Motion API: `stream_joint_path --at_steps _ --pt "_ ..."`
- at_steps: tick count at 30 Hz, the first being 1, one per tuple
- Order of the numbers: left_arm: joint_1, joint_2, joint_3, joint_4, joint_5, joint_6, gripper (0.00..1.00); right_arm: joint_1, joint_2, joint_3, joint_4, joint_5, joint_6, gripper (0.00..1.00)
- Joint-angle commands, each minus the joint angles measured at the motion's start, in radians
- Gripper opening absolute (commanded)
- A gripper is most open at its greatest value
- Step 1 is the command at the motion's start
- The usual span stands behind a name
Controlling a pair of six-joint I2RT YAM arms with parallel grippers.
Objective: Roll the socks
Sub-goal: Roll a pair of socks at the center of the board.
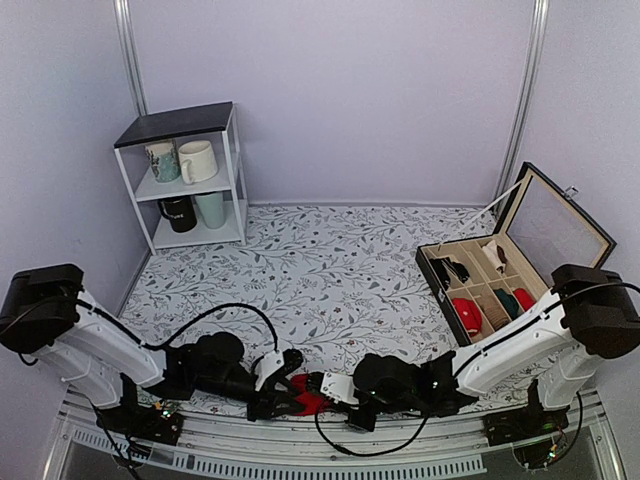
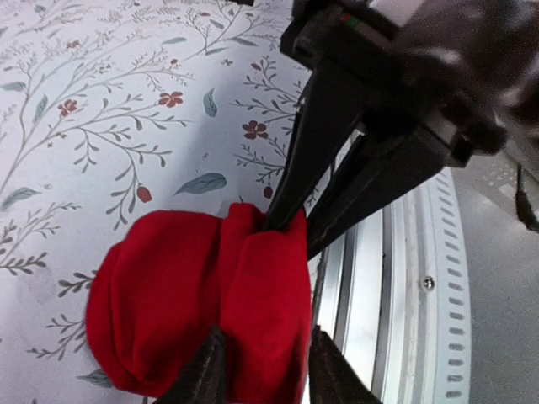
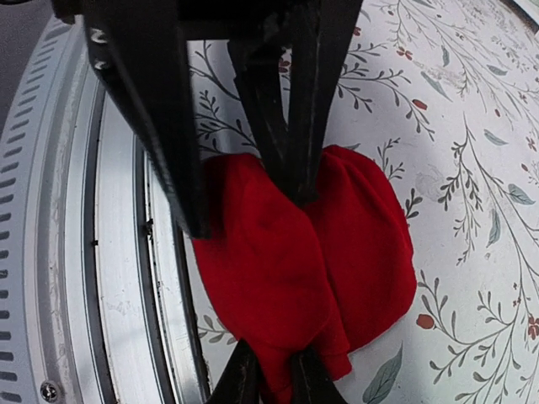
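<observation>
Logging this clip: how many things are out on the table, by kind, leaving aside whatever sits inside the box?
Mugs: 4 (patterned, cream, black, pale green)
Shelf unit: 1
Open compartment box: 1
Red sock bundle: 1
Total: 7

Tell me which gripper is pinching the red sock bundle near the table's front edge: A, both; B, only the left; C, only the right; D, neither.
C: the wrist views show only the right gripper's fingers closed on the red socks; the left gripper's are open.
</observation>
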Motion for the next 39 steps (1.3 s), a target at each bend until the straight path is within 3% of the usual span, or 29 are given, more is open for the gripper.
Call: stream_joint_path --at_steps 1,3,8,17,30,32,37,39 --pt "-0.034 -0.106 -0.028 -0.083 -0.073 0.019 0.39 -0.049 0.027 0.054 -0.284 -0.160 0.065 0.13" --pt "-0.070 -0.145 -0.037 -0.099 -0.135 0.023 0.45 -0.067 0.031 0.088 -0.348 -0.186 0.077 0.13" --pt "-0.160 -0.178 -0.081 -0.031 -0.264 0.030 0.48 -0.125 0.070 0.163 -0.479 -0.283 0.120 0.13" --pt "-0.268 -0.085 -0.026 -0.035 -0.478 0.150 0.53 -0.161 0.162 0.280 -0.647 -0.374 0.121 0.12" --pt "-0.286 0.120 0.055 -0.055 -0.557 0.167 0.55 -0.174 0.196 0.325 -0.716 -0.405 0.110 0.13" --pt "-0.289 0.140 0.066 -0.076 -0.566 0.161 0.52 -0.176 0.196 0.324 -0.718 -0.414 0.110 0.12" --pt "-0.293 0.177 0.082 -0.104 -0.566 0.141 0.31 -0.176 0.195 0.323 -0.713 -0.443 0.106 0.12" --pt "-0.297 0.186 0.084 -0.109 -0.570 0.130 0.29 -0.177 0.195 0.323 -0.715 -0.435 0.109 0.12"
